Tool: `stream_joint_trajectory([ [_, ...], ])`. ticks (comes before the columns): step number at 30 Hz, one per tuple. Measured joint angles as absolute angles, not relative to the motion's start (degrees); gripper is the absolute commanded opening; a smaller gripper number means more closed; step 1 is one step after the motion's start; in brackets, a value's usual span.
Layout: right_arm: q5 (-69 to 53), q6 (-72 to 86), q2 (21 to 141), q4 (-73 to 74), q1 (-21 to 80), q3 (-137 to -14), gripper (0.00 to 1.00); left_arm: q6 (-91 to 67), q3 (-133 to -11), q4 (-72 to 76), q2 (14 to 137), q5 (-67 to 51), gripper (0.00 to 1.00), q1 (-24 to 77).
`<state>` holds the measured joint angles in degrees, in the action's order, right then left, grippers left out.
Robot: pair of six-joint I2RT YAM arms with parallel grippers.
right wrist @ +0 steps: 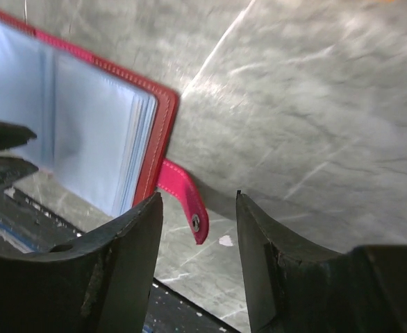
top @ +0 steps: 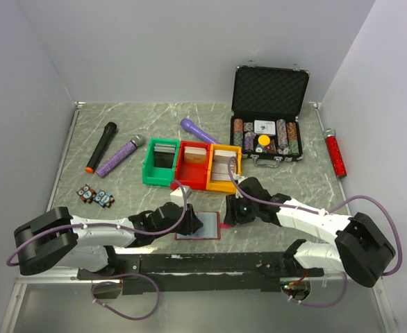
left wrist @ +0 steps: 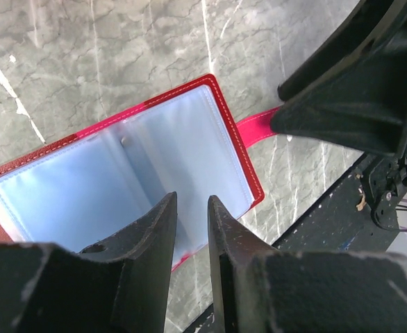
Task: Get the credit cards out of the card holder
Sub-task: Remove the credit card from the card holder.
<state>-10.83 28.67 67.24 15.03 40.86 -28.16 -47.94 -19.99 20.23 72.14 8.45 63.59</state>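
Two tools released, we see left gripper (left wrist: 191,205) narrowly parted over the opened card holder (left wrist: 85,187), right gripper (right wrist: 197,199) wide by its snap tab (right wrist: 179,189)

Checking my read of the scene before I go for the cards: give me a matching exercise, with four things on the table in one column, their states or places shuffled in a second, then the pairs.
Things:
1. card holder
2. snap tab
3. poker chip case
4. black microphone

States or places:
A. lid raised, toward the back right
B. unfastened, sticking out from one edge
C. far left, beside the purple microphone
D. open flat, pale sleeves facing up

Pairs: 1-D, 2-B, 3-A, 4-C.
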Motion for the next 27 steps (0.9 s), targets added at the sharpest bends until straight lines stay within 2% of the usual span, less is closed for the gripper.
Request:
stream_joint_trajectory([
  [7,-17.4,29.2,69.1,10.5,40.9,-26.5,0.51,-49.1,-18.8,20.4,70.9,8.5,0.30,63.6],
  [14,-22.0,30.4,72.2,6.1,40.9,-26.0,0.41,-49.2,-18.0,20.5,70.4,8.5,0.29,63.6],
  [20,-23.5,30.9,74.0,4.3,40.9,-26.0,0.31,-49.2,-18.0,20.7,70.4,8.4,0.29,63.6],
  [25,-23.5,31.0,73.8,4.2,40.9,-26.0,0.18,-49.2,-18.0,20.7,70.2,8.4,0.30,63.6],
  [27,-23.5,31.0,73.1,4.3,40.9,-26.0,0.11,-49.3,-17.9,20.7,69.9,8.4,0.40,63.6],
])
